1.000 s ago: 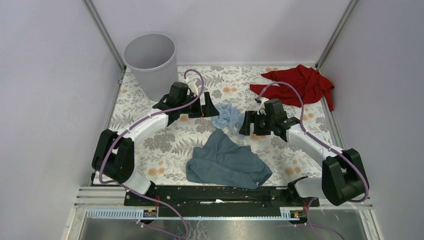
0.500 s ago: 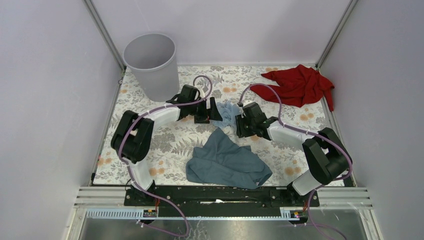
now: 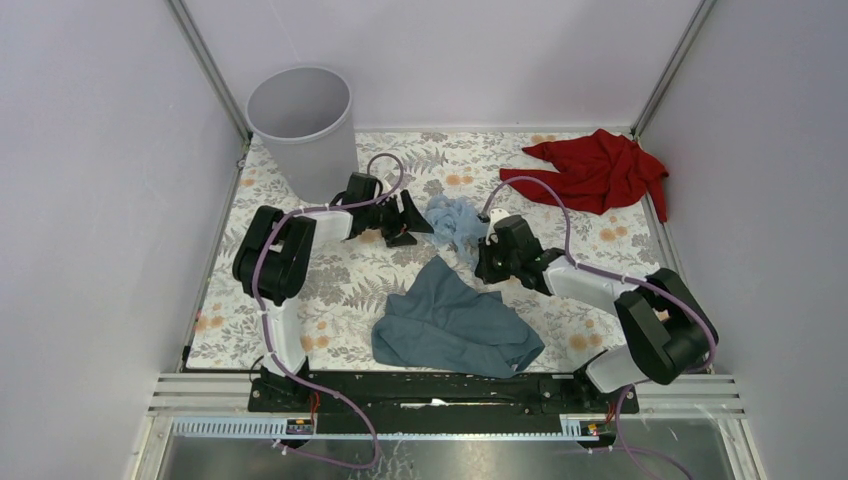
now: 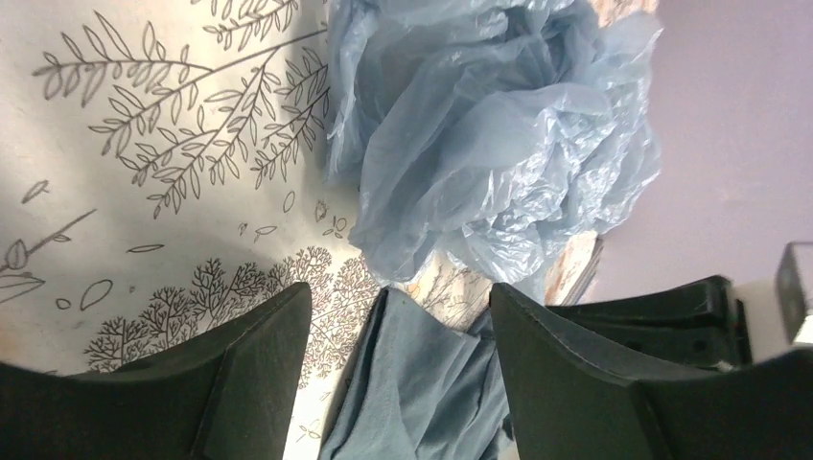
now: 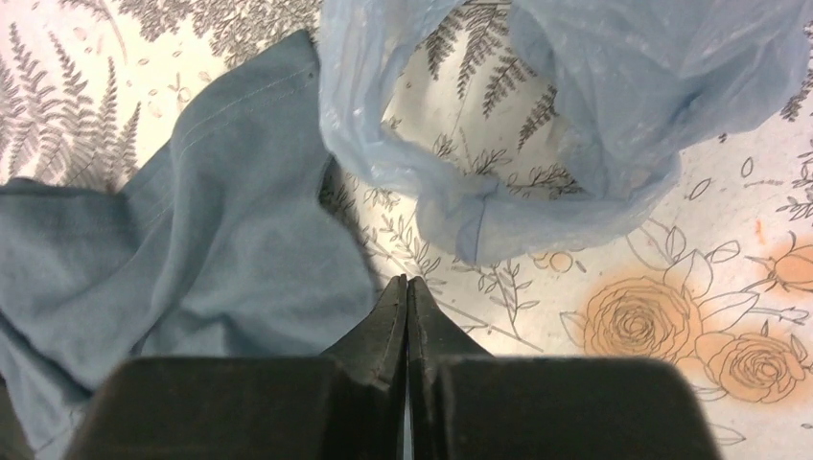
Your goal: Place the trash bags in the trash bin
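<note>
Floral tabletop. The blue cloth lies just nearward of the bag. The bin stands well left of the bag and behind it. The red cloth lies well right. The left hand gapes wide just left of the bag. The right hand, pinched closed and empty, sits just right of it.

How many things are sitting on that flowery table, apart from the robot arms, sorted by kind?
Cloths: 2, the slate-blue cloth and the red cloth
Plastic bags: 1, the pale-blue plastic bag
Bins: 1, the grey bin
Total: 4
</note>
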Controlling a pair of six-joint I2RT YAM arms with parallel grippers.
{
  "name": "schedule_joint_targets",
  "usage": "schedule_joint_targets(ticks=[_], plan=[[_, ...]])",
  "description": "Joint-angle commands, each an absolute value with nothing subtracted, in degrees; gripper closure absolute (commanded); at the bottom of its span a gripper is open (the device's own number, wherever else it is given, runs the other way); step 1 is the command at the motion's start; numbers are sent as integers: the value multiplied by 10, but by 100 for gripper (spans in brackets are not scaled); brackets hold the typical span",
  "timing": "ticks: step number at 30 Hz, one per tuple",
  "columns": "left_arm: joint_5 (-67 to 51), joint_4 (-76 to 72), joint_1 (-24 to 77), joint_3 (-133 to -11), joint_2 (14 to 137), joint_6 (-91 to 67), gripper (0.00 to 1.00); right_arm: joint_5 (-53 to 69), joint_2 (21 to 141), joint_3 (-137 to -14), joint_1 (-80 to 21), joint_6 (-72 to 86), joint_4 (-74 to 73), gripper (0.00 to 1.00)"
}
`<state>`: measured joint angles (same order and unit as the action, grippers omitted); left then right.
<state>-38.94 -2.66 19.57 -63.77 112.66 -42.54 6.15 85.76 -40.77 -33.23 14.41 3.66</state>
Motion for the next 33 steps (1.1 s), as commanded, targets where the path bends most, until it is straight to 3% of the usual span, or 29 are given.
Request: schedule_joint_targets(ticks=[1,3,5,6,8,10,12,14,15,16,17,18,24,27,31,33], plan=[[-443,-121,193,-624,1139,-479,24,109,809,-395,-332,154,63,100],[-450,-129,193,-623,1147,-488,17,100,802,-402,-332,155,43,97],[-445,-133,192,-619,1139,-489,15,81,800,-411,-332,151,34,65],[-440,-134,192,-616,1132,-487,15,70,804,-418,-333,144,33,41],[-434,-133,193,-613,1118,-484,14,32,826,-452,-338,129,13,19],[-423,-119,193,-615,1109,-471,14,5,873,-491,-352,110,7,11],[-411,-90,193,-626,1107,-454,9,-37,918,-526,-366,99,6,11],[-410,-77,193,-629,1111,-452,1,-83,961,-560,-371,98,6,19],[-416,-78,192,-629,1117,-456,1,-102,979,-569,-371,98,10,41],[-424,-83,192,-629,1123,-462,1,-110,993,-580,-371,98,9,75],[-430,-89,192,-628,1128,-468,1,-102,998,-588,-372,98,6,96],[-434,-95,192,-626,1132,-475,1,-77,994,-588,-372,96,11,100],[-449,-131,192,-619,1132,-503,1,99,888,-475,-371,120,139,100],[-450,-131,192,-619,1130,-500,7,163,863,-460,-371,139,137,100],[-458,-141,193,-615,1135,-508,33,173,827,-433,-371,153,151,100],[-461,-143,193,-613,1136,-509,56,153,819,-433,-371,147,129,100]])
